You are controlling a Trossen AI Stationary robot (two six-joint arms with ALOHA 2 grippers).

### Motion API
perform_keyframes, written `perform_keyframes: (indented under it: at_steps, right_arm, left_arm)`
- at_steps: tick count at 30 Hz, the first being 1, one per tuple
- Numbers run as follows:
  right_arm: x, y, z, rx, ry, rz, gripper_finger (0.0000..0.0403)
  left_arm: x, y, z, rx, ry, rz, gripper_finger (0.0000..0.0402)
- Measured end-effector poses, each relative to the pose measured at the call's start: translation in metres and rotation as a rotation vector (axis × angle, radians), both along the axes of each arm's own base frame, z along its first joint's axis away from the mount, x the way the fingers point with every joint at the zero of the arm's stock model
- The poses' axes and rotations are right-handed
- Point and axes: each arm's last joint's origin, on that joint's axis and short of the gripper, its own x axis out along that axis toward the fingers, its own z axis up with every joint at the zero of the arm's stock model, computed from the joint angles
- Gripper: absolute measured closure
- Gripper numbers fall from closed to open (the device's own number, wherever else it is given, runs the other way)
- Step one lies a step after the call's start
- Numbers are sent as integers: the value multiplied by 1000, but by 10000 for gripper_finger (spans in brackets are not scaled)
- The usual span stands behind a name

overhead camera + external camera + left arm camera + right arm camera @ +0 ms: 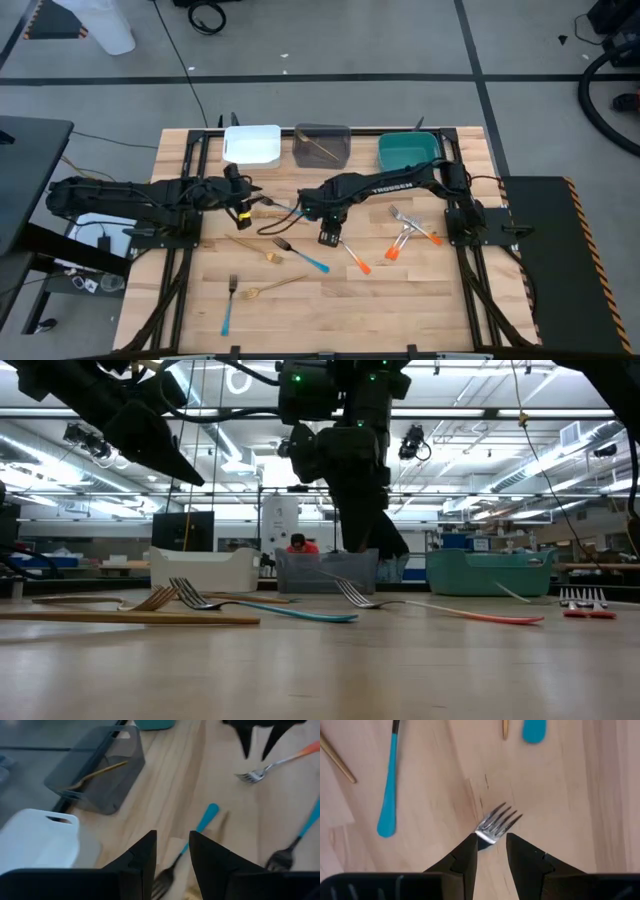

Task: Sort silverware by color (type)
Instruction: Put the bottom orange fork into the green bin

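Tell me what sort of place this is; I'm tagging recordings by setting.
Probably a robotics lab or open workshop hall. The wooden table stands on a bare floor with loose cables, and the low view shows strip lights under a high ceiling, benches with equipment, and a person seated far behind.

We see a matt, pale wood desk (330, 300), glossy metal fork tines (497, 822), smooth plastic bins (252, 145), and matt black end effector fingers (462, 860).
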Motion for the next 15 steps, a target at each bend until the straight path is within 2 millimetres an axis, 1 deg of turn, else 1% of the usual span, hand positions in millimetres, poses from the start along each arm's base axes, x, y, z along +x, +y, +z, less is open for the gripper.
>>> perform_keyframes:
  at_steps: [3,9,15]
  right_arm:
    - [-2,8,-5,-10,9,7,289]
    - [-11,19,-22,-5,79,-34,289]
    - [-17,28,-33,-71,105,-121,289]
  left_arm:
    - [0,2,1,68,11,31,278]
    - [0,6,6,156,-22,161,278]
    - [3,6,11,183,-74,161,278]
